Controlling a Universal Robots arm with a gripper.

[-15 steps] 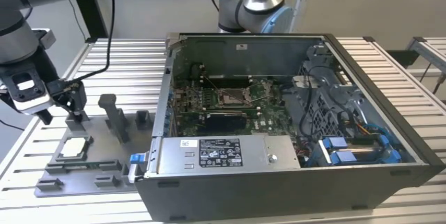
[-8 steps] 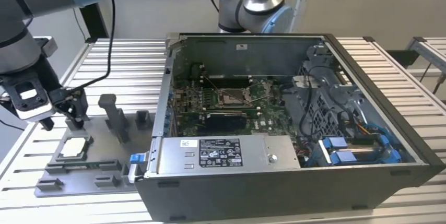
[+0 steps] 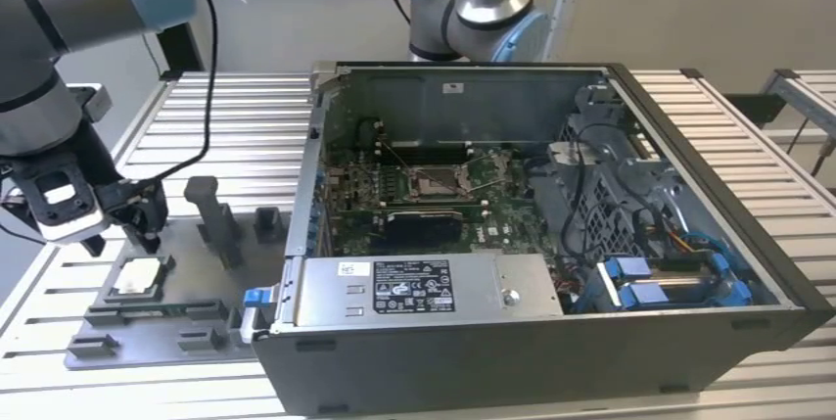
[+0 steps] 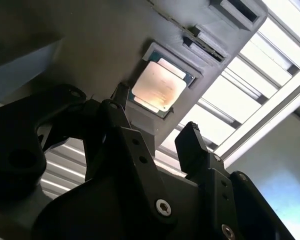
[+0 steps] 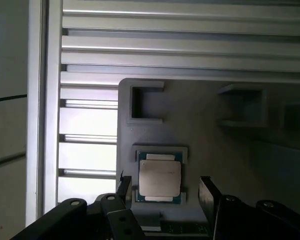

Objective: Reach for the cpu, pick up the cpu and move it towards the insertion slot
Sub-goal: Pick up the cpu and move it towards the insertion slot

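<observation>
The cpu lies unlifted in its recess of the grey tray, the claw hanging just above it, jaws apart and empty, so the reach looks nearly done, with pickup and carrying to the insertion slot, well apart from that tray, left.

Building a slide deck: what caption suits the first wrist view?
Open gripper poised over the cpu, which lies in its recess on the grey tray, ungrasped.

We see a pale silver square cpu with a teal-green edge, a plain matte grey plastic tray, a ribbed silver metal table, a black gripper and a green motherboard.
</observation>
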